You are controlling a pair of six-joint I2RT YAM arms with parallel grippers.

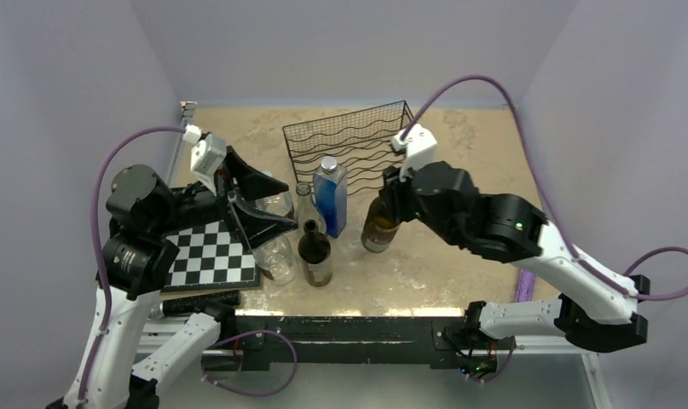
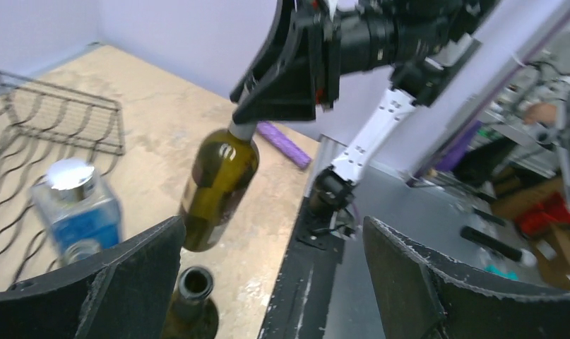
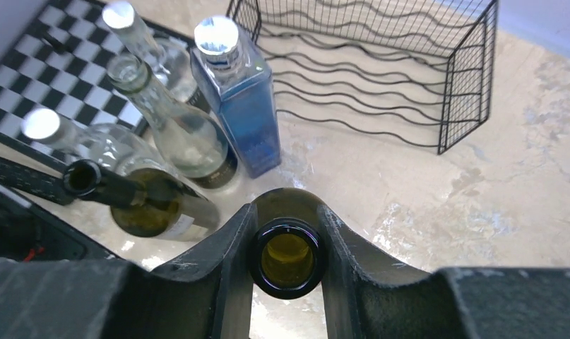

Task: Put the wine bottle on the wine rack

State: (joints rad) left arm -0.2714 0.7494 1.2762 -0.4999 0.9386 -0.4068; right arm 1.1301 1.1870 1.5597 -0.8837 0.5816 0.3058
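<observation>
The wine bottle (image 3: 287, 256) is held tilted above the worktop by the right gripper (image 1: 390, 194), which is clenching its neck from both sides. The wine rack (image 1: 349, 141) is sitting on the worktop (image 1: 459, 264) just beyond that gripper. The left gripper (image 2: 275, 282) is gaping wide, grasping nothing.

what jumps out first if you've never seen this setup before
The right end effector clamped on the neck of an olive-green glass wine bottle, mid-table, grabs the eye first. Left of it stands a blue square glass bottle with a silver cap among clear and dark ones, and behind them the black wire wine rack holds no bottle. The left end effector hangs open near the black-and-white chessboard.
</observation>
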